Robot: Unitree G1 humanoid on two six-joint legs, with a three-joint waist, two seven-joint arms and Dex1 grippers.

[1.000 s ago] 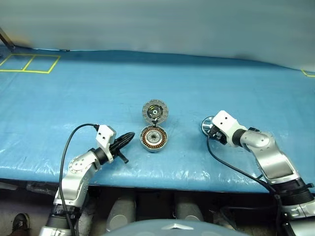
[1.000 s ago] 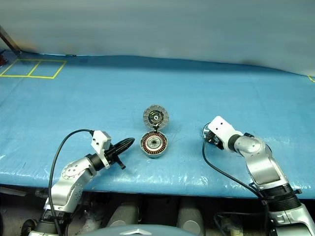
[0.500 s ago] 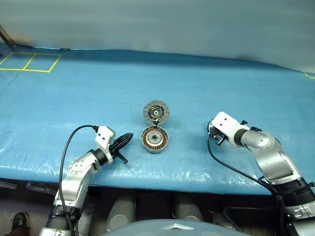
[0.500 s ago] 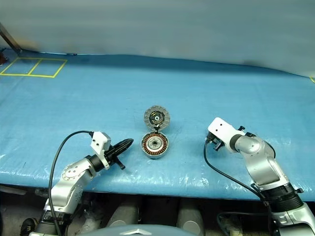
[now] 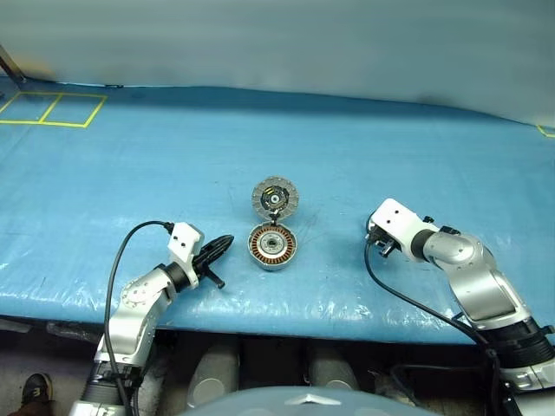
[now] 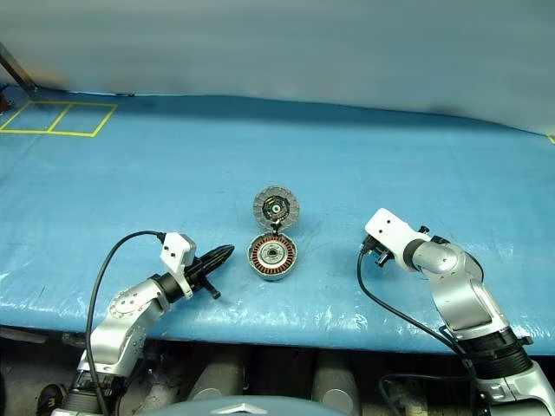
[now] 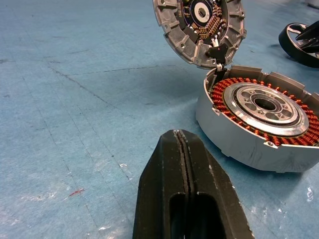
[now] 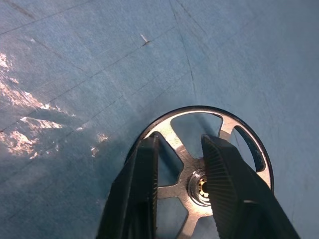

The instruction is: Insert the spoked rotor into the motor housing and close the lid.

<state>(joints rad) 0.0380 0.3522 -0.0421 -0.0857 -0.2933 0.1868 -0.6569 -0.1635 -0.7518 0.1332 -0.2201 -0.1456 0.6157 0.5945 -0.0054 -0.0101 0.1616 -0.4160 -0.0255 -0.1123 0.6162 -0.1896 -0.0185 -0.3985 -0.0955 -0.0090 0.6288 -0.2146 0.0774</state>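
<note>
The motor housing (image 5: 272, 247) sits open in the middle of the table, its copper windings (image 7: 239, 84) showing. Its lid (image 5: 275, 196) lies hinged back on the far side, inner face up. To the housing's left, close beside it, my left gripper (image 7: 178, 133) is shut and holds nothing, its tip (image 5: 227, 241) aimed at the housing. The spoked rotor (image 8: 227, 125) lies flat on the cloth to the housing's right. My right gripper (image 8: 179, 142) hangs over the rotor with its jaws apart, one finger on each side of a spoke. My right hand (image 5: 392, 221) covers the rotor in the head views.
A blue cloth (image 5: 173, 156) covers the table, whose front edge runs just below both arms. Yellow tape squares (image 5: 52, 111) mark the far left corner. A black cable (image 5: 408, 299) trails from my right wrist over the edge.
The rotor's rim showed beside my right wrist a second ago; now the wrist covers it. The left arm has kept still.
</note>
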